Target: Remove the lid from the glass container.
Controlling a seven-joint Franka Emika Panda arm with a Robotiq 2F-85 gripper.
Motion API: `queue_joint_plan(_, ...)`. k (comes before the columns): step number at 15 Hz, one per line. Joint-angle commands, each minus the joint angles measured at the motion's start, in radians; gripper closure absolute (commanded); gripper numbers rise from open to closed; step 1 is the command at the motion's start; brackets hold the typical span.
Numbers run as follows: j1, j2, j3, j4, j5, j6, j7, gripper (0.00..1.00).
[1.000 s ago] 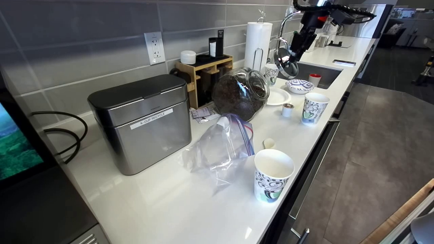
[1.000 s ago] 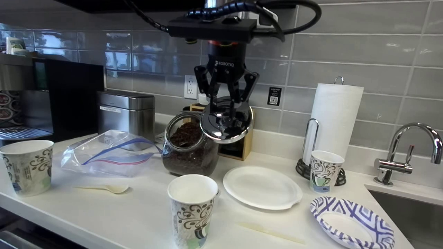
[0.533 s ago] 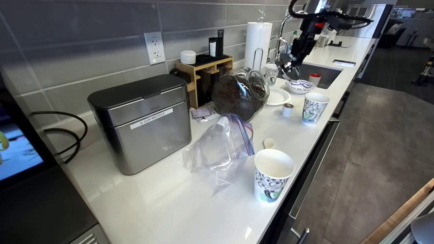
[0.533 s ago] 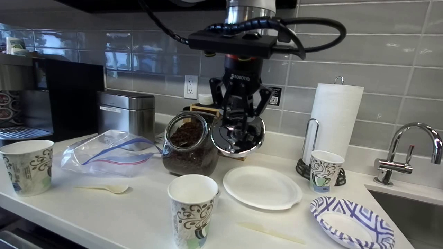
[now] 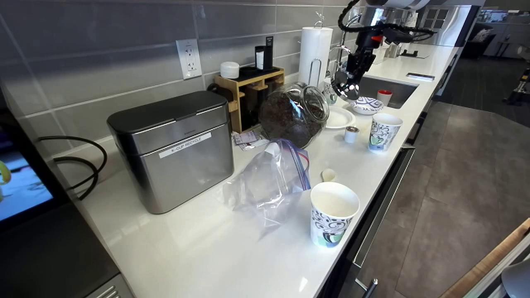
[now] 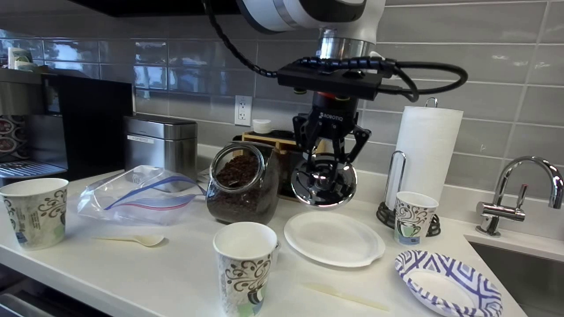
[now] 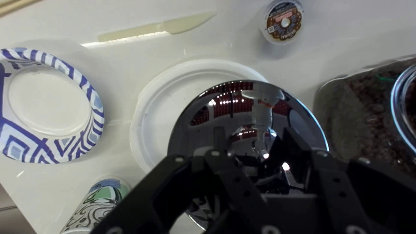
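The glass container (image 6: 246,204) is a squat rounded jar of dark brown beans, tilted, with its round mouth uncovered. It also shows in an exterior view (image 5: 290,116) and at the right of the wrist view (image 7: 351,120). The lid (image 6: 304,189) is a shiny dark chrome disc with a central knob. It hangs tilted in the air beside the jar, apart from it. My gripper (image 6: 324,172) is shut on the lid's knob, which the fingers partly hide. In the wrist view the lid (image 7: 198,136) covers part of the plate, with my gripper (image 7: 253,138) over it.
A white plate (image 6: 333,240) lies on the counter below the lid. Around it are a patterned bowl (image 6: 445,281), paper cups (image 6: 246,273), a plastic knife (image 6: 346,297), a coffee pod (image 7: 282,24) and a paper towel roll (image 6: 427,154). A plastic bag (image 6: 136,198) lies beside the jar.
My gripper has carried the lid sideways and lower, away from the jar's mouth and toward the space above the white plate. The jar has not moved.
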Motion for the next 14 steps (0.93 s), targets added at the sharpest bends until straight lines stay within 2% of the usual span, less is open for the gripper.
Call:
queue_joint_plan(1, -0.021, 0.114, 0.029, 0.115, -0.017, -0.042, -0.021, 0.79)
queue_joint_plan(14, -0.041, 0.363, 0.078, 0.329, -0.113, -0.053, -0.045, 0.79)
